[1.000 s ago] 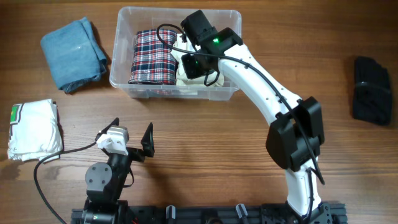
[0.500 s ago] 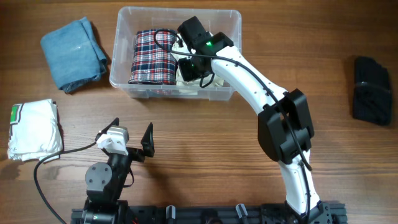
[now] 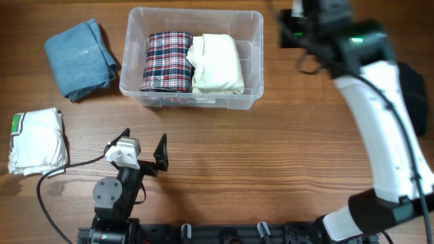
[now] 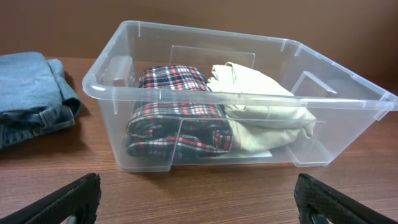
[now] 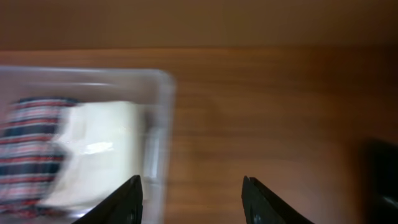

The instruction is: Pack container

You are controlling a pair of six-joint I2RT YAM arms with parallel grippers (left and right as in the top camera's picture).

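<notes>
Clear plastic container (image 3: 196, 11) at far-centre of bench (image 3: 271, 156), upright, open-topped, long side running L–R. Inside: folded plaid cloth (image 3: 167, 61) in L half, folded cream cloth (image 3: 217, 62) in R half, side by side & touching, w/ a bare strip of floor along R wall. Outside, near far-L corner: folded blue denim (image 3: 80, 55), just beside container's L end but apart from it. Toward L edge, nearer front: folded white garment w/ green print (image 3: 37, 140). By R edge: black folded item (image 3: 415, 95), partly hidden behind R arm. L gripper (image 3: 144, 139) low at front of bench, well apart from container, spread wide, nothing between fingers; from L wrist cam, facing container's front wall (image 4: 249, 98). R gripper (image 5: 193, 199) up over far side of bench, just R of container's far-R corner (image 5: 158, 124), parted about halfway, empty, bare wood showing between fingers; R wrist view blurred.
</notes>
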